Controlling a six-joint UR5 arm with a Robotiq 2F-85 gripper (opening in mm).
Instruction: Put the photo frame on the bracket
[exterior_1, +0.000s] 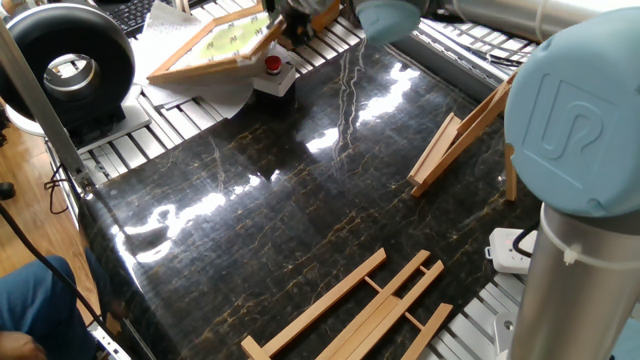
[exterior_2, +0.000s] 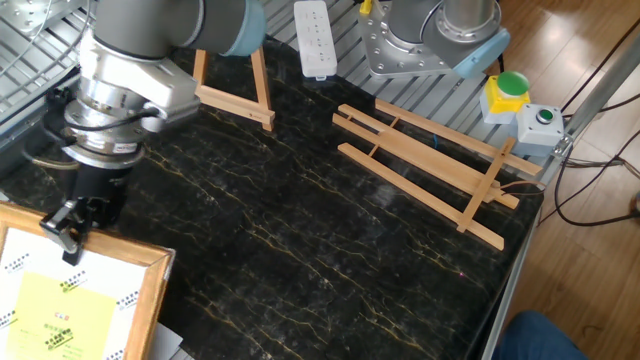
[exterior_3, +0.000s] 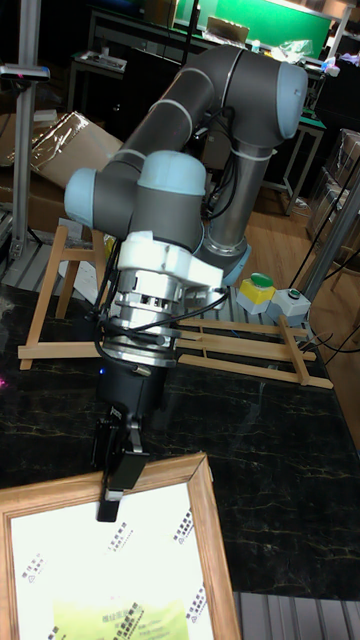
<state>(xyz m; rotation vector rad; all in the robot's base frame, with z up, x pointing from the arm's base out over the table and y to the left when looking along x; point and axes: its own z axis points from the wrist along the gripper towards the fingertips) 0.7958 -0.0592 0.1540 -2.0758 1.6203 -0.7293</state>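
Note:
The photo frame (exterior_1: 212, 42), light wood with a yellow picture and white mat, hangs tilted over the table's far left corner. My gripper (exterior_1: 293, 22) is shut on the middle of its top rail. The other fixed view shows the black fingers (exterior_2: 68, 222) clamped on the frame (exterior_2: 150, 290), and the tall fixed view shows the gripper (exterior_3: 113, 482) pinching the frame's upper rail (exterior_3: 160, 470). The bracket (exterior_1: 458, 138), a small A-shaped easel, stands upright at the table's right edge, well away from the frame. It also shows behind the arm.
A flat easel of long slats (exterior_2: 430, 165) lies on the dark marble top. A white box with a red button (exterior_1: 271, 66) sits under the frame's edge, beside white paper sheets (exterior_1: 195, 95). A black round device (exterior_1: 70, 62) stands far left. A power strip (exterior_2: 315, 38) and button boxes (exterior_2: 528, 110) lie beyond.

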